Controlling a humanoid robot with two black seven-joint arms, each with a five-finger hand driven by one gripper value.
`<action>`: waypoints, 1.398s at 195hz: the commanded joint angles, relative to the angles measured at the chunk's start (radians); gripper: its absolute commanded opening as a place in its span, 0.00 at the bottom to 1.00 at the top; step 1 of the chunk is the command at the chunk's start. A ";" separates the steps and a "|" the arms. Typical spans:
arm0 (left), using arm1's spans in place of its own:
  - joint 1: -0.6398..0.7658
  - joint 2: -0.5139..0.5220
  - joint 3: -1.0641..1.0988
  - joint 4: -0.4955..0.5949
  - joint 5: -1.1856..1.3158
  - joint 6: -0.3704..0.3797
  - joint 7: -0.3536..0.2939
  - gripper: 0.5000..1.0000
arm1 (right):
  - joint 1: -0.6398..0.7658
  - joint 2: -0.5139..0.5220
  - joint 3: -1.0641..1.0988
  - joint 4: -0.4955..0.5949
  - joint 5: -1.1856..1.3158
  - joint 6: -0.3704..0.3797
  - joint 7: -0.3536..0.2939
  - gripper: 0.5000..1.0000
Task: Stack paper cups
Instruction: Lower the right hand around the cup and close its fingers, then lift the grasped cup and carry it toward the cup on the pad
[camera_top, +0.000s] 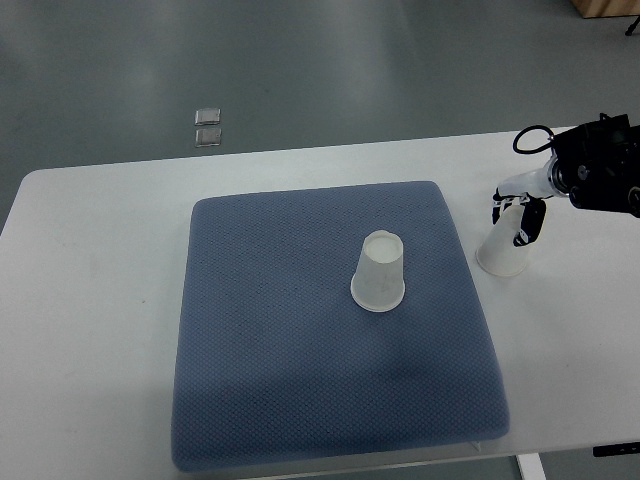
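Note:
A white paper cup (379, 273) stands upside down on the blue mat (270, 330), right of the mat's middle. A second white paper cup (503, 252) stands upside down on the white table just past the mat's right edge. My right hand (518, 212) comes in from the right edge and its fingers are closed around the top of this second cup. The cup's rim rests on the table. The left arm is out of view.
The white table (90, 300) reaches across the picture, with its far edge at the top and its near edge at the bottom right. Two small clear objects (208, 127) lie on the grey floor beyond the table.

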 joint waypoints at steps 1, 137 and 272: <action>0.000 0.000 0.000 0.000 0.000 0.000 0.001 1.00 | 0.003 -0.002 0.000 0.000 0.000 -0.001 0.000 0.21; 0.000 0.000 0.003 -0.002 0.000 -0.002 0.000 1.00 | 0.687 -0.135 -0.019 0.275 -0.014 0.409 0.006 0.23; 0.000 0.000 0.003 -0.002 0.002 -0.002 0.000 1.00 | 0.906 0.023 0.049 0.371 0.212 0.477 0.008 0.23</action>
